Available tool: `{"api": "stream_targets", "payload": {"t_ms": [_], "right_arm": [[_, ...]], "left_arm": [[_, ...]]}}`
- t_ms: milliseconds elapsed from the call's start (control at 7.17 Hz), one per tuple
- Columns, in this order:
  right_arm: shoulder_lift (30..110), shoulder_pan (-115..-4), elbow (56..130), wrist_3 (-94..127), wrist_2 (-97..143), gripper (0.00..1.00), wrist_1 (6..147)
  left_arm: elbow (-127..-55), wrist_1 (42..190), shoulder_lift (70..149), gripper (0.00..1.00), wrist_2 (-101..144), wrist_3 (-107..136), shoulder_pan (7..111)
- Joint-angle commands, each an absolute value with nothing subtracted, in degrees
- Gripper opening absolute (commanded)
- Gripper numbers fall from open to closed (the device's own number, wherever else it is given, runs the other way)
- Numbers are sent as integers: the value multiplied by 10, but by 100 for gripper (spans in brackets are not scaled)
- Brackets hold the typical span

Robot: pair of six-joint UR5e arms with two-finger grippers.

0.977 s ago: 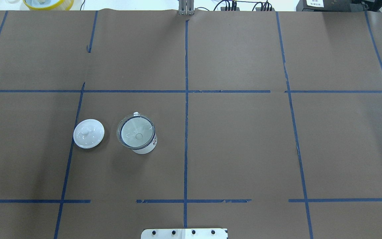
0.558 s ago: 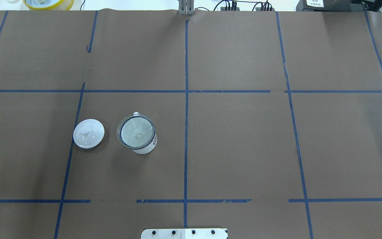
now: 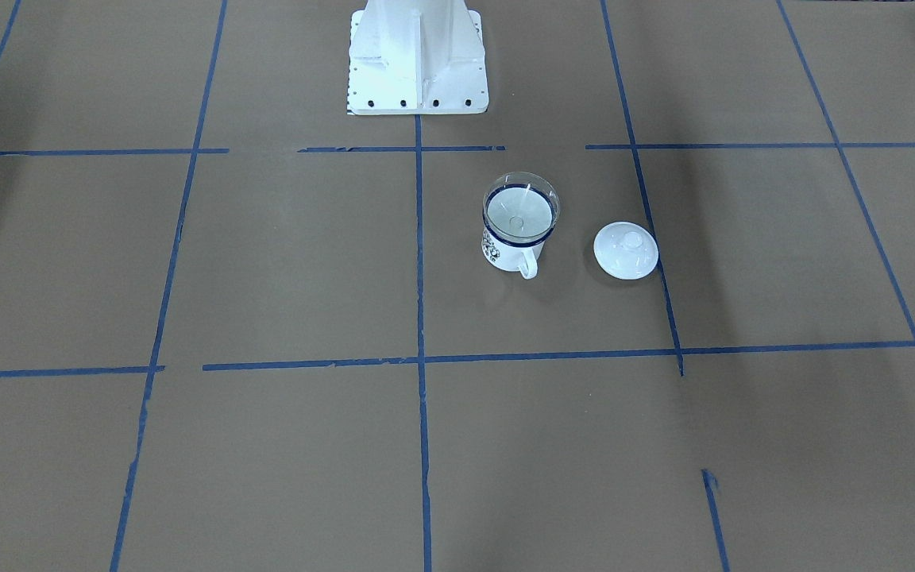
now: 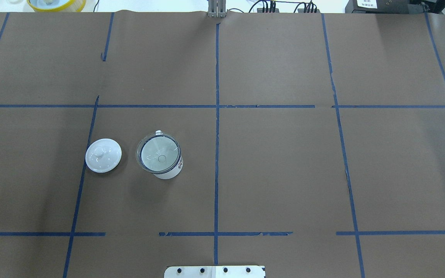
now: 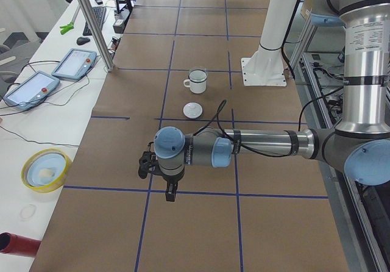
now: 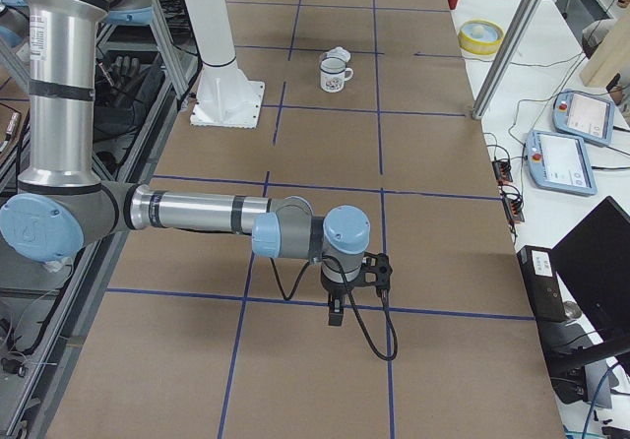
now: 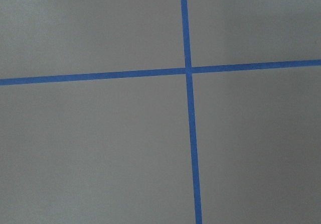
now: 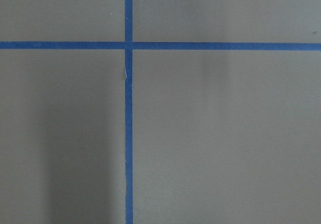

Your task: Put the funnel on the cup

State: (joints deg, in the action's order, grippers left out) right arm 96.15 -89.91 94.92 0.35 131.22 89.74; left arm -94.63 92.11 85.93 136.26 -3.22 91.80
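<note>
Overhead exterior view: a brown paper-covered table (image 4: 284,173) ruled into squares by blue tape lines (image 4: 217,135). No arm appears here. The cup (image 4: 169,172), a white enamel mug, stands upright at about 8 o'clock from the table's centre. The funnel (image 4: 158,153) sits in its mouth, its clear round bowl spanning the dark blue rim and its small stem hole visible in the middle. A round white knobbed lid (image 4: 103,155) lies near the cup at the cup's 9 o'clock, apart from it.

The front-facing view adds what the overhead hides: the cup's loop handle at its 5 o'clock and a dark print low on its side at 7 o'clock. The funnel's glassy rim stands slightly above the mug's blue rim.

Only the side views show the arms. In the left side view, the left gripper (image 5: 169,194) hangs over bare paper, well apart from the cup at that view's 12 o'clock. In the right side view, the right gripper (image 6: 336,315) likewise hangs well apart from the cup. How far either claw is parted cannot be told, but neither holds anything.

Both wrist views show only paper and crossing tape.
</note>
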Motion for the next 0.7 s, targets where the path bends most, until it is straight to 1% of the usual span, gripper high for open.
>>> {"api": "stream_targets", "payload": {"t_ms": [0,558], "right_arm": [[962,-899,949,4,1312,100,897],[962,-899,949,4,1312,100,897]], "left_arm": [[-945,922,860,100,1362,-33,918],[-947,922,860,100,1362,-33,918]]}}
